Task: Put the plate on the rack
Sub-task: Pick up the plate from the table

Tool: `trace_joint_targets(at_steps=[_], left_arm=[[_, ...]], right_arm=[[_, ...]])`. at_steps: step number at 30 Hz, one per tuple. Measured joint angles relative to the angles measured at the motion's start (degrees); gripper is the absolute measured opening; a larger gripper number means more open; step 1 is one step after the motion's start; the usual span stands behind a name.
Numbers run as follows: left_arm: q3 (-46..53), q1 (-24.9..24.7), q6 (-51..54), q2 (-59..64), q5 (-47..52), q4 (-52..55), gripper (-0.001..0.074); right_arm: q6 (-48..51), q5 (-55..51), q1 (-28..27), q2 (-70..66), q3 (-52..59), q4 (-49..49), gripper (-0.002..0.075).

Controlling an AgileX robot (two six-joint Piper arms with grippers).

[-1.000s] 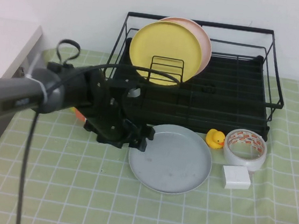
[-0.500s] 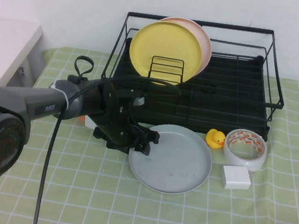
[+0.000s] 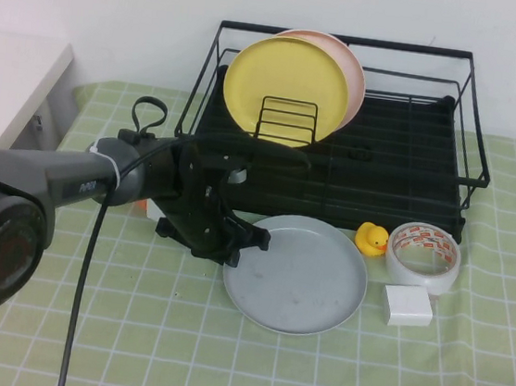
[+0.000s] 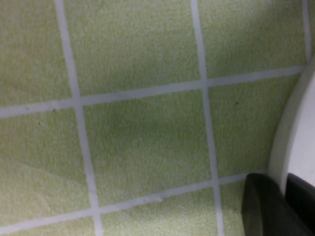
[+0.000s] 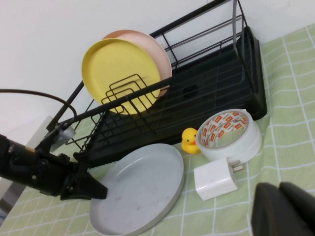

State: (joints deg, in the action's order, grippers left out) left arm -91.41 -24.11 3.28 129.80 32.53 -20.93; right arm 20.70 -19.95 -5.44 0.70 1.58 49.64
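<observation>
The light grey-blue plate lies flat on the green checked cloth in front of the black wire rack. My left gripper is at the plate's left rim. In the left wrist view its two dark fingers straddle the pale rim and are shut on it; the gripper sits low over the cloth. The plate and rack also show in the right wrist view. My right gripper is shut and empty, off to the right above the cloth, and is out of the high view.
A yellow plate and a pink plate stand upright in the rack's left part. A rubber duck, a tape roll and a white charger lie right of the grey plate. A white cabinet is at far left.
My left arm has swung lower and its gripper has moved right to the plate's left rim. In the last half second it has hardly moved.
</observation>
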Motion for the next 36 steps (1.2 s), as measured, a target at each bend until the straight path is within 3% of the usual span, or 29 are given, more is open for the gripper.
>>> trace_joint_targets(at_steps=[8,19,29,33,36], left_arm=[[0.07,0.89,5.56,0.00,4.89,-4.46,0.0012],[3.50,7.51,31.68,0.48,13.12,-35.45,0.0004],[3.80,8.95,38.39,-2.23,18.74,-37.20,0.0004],[5.51,8.95,39.51,-8.19,18.63,-38.07,0.0004],[9.73,8.44,42.82,-14.55,16.39,-40.42,0.0004]], right_arm=[[0.00,-0.48,0.00,0.00,0.00,1.24,0.0010],[0.00,-4.99,0.00,0.00,0.00,5.30,0.0009],[1.14,-11.83,0.00,0.00,-0.64,8.14,0.0015],[1.84,-13.20,0.00,-4.64,-5.28,8.22,0.0088],[6.09,-13.34,0.00,-12.74,-9.86,8.22,0.0227]])
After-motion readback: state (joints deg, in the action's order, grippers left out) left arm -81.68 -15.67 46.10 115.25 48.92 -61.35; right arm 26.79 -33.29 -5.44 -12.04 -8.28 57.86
